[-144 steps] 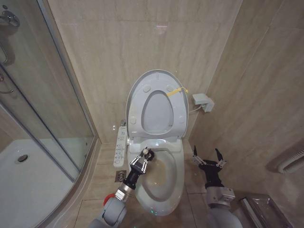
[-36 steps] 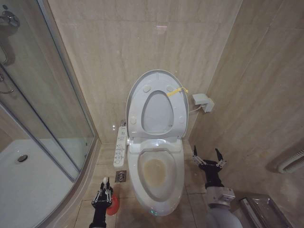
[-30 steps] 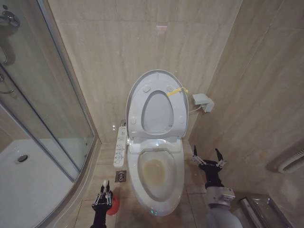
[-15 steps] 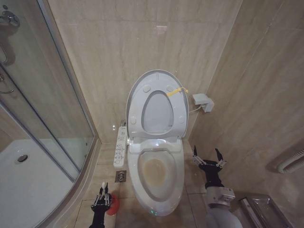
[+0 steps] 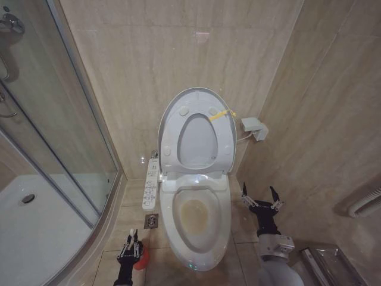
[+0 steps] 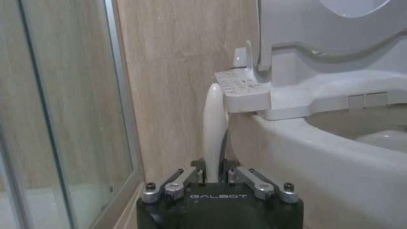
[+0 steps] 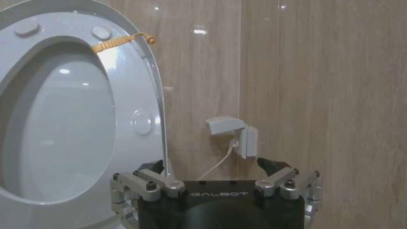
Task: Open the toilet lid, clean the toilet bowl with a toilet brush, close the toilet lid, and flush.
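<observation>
**Brush going back to its holder beside the bowl**

Moved since the scrubbing pose a few seconds ago: the left arm is no longer reaching over the rim but is sitting low on the floor at about 8 o'clock from the toilet bowl (image 5: 198, 219), and over the last second it is barely shifting.

Largest first, the toilet lid (image 5: 196, 132) is standing raised against the wall at 12 o'clock with the seat ring up against it, its yellow strap at the upper right edge. The bowl below is lying open, its inside showing yellowish-brown staining.

The left hand (image 5: 131, 245) is pinching narrowly on the white handle of the toilet brush (image 6: 213, 129), which is standing upright over the red holder (image 5: 141, 257); the bristle head is hidden.

The right hand (image 5: 259, 199) is waiting at 3 o'clock of the bowl, fingers spread wide and holding nothing.

Judging from this, the brushing step is ending and the brush is being parked; closing the lid and flushing are not yet done.
</observation>
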You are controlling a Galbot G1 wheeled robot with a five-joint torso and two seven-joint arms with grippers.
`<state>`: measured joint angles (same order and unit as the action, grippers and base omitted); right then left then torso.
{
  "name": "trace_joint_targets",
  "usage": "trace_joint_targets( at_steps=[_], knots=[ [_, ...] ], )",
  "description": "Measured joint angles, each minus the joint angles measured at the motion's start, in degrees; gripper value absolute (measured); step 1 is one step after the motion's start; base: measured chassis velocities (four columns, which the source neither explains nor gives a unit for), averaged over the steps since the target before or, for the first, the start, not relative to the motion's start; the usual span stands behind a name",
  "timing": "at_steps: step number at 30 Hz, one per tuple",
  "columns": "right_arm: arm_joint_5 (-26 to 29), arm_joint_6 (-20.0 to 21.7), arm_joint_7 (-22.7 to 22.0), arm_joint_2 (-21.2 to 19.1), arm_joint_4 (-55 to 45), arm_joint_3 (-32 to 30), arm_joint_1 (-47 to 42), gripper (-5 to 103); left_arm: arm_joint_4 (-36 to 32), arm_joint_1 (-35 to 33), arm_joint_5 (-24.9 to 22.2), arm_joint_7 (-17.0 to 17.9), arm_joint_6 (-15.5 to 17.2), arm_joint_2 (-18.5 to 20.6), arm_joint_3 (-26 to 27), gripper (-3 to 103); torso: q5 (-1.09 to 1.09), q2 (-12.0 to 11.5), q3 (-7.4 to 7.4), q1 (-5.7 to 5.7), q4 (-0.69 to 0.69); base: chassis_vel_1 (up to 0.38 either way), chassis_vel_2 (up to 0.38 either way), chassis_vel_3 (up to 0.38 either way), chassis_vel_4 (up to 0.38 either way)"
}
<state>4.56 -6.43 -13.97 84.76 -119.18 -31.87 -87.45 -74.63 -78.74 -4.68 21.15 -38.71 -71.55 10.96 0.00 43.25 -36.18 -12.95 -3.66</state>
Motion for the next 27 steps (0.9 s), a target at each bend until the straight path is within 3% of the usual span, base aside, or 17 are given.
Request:
trace_joint_targets(
  at_steps=[27],
  knots=[
    [0.0,0.0,0.0,0.0,0.0,0.0,0.0,100,12.5,6.4,-2.5,-5.0,-4.0,-0.6,-1.8,17,0.0,0.0,0.0,0.0,0.0,0.0,0.0,0.0,0.0]
  ],
)
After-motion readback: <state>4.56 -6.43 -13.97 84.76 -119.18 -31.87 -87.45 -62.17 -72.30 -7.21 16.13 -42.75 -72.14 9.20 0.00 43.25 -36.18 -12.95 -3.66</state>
